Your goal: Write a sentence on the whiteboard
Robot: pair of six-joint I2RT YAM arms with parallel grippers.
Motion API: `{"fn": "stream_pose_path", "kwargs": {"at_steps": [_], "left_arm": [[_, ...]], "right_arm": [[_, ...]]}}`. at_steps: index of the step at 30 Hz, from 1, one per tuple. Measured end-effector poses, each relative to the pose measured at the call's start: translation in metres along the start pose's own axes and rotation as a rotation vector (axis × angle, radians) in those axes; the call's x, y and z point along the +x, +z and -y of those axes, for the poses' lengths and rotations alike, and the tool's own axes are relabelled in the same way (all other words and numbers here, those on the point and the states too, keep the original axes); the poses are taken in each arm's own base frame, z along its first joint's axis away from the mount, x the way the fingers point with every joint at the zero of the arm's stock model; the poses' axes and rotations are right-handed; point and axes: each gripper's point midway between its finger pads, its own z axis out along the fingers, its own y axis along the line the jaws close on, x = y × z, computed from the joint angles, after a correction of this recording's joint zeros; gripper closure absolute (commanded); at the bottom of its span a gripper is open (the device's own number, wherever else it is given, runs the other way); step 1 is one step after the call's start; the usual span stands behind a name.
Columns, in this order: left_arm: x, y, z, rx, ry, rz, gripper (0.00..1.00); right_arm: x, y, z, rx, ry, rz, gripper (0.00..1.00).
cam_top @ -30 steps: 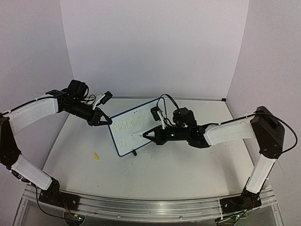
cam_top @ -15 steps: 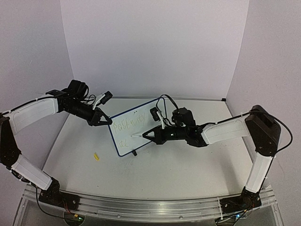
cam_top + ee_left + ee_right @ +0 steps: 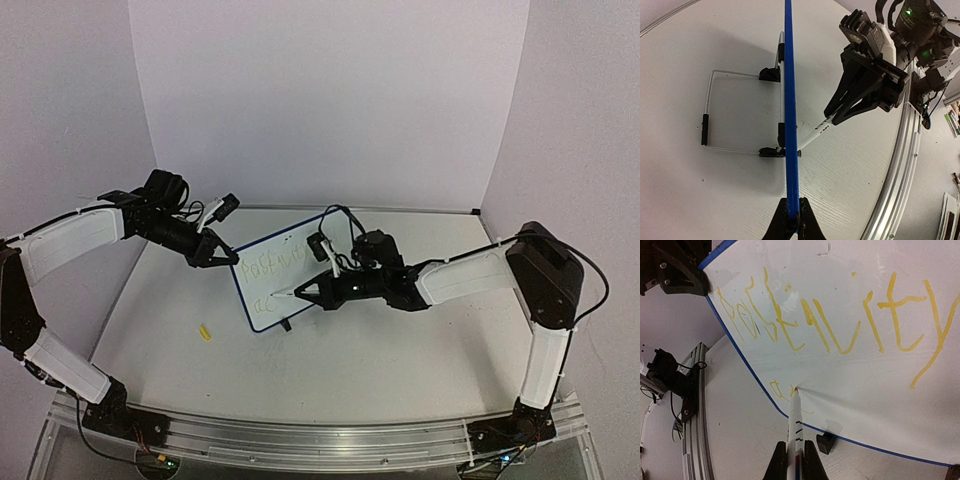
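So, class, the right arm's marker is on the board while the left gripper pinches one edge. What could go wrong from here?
1. The marker tip presses low on the whiteboard, which the left gripper pinches at one edge only; a harder push might twist or tip it on its wire stand.
2. The second line of the sentence starts right by the blue frame, so strokes may run off the edge.
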Motion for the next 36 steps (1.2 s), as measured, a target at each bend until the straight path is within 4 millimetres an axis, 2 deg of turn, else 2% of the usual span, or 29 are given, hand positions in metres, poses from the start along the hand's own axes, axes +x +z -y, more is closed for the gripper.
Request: {"fn": "stream_pose_path", "kwargs": {"at_steps": [5,15,26,31,36], "left_arm": [[0.0,0.0,0.0,0.0,0.0,0.001,1.0],[0.0,0.0,-0.001,-0.002,0.0,0.001,1.0],[0.0,0.0,0.0,-0.002,0.0,0.0,1.0],[0.0,0.0,0.0,-0.001,0.0,0.001,1.0],[0.0,0.0,0.0,-0.001,0.0,0.001,1.0]], "right_arm": [[0.009,0.003,0.004,0.009,0.008,-0.025,1.0],[0.01,0.004,0.008,0.051,0.011,-0.02,1.0],[0.01,-0.01,0.017,0.149,0.016,0.009,1.0],[0.01,-0.01,0.016,0.139,0.014,0.008,1.0],[0.008,-0.013,0.005,0.077,0.005,0.009,1.0]]}}
